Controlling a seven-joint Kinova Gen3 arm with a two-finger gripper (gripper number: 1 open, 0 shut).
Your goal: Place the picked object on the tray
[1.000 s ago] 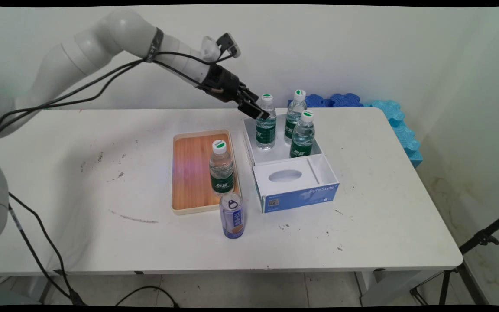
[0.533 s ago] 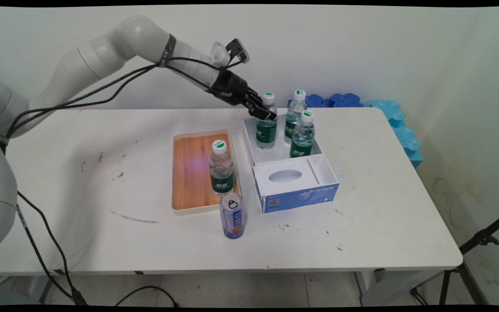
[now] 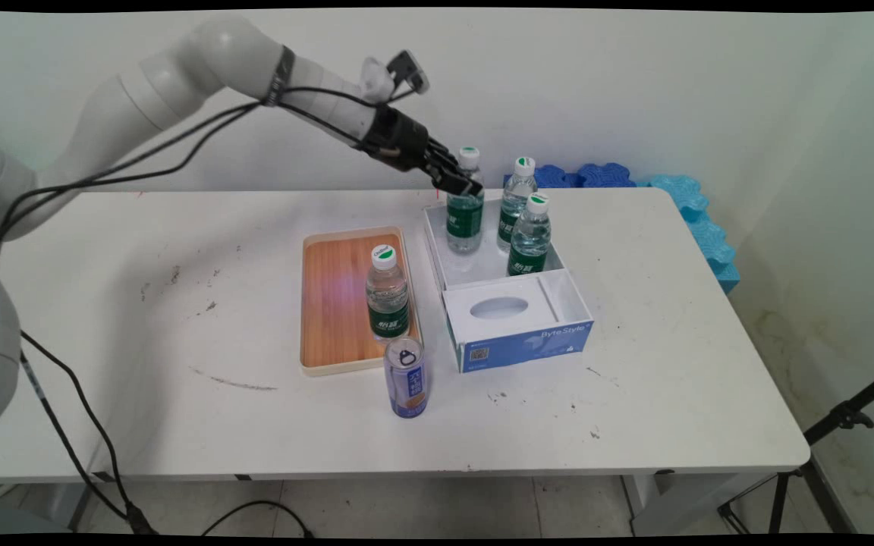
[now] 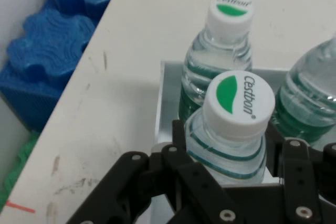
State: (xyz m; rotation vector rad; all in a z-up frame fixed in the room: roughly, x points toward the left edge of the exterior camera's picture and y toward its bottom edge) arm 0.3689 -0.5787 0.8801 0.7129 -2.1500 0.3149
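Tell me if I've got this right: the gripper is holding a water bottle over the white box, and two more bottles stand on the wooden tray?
Not quite. The gripper does hold a water bottle over the white box, but the wooden tray carries only one bottle. The two other bottles stand inside the box, as the main view shows.

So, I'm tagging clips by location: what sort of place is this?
Probably a robotics lab or test room: a bare scuffed white table against a plain wall, blue foam mats stacked behind, and a tripod leg beside it.

The hand (image 3: 461, 184) grips a water bottle (image 3: 465, 216) above the white box (image 3: 495, 267), beside two others.
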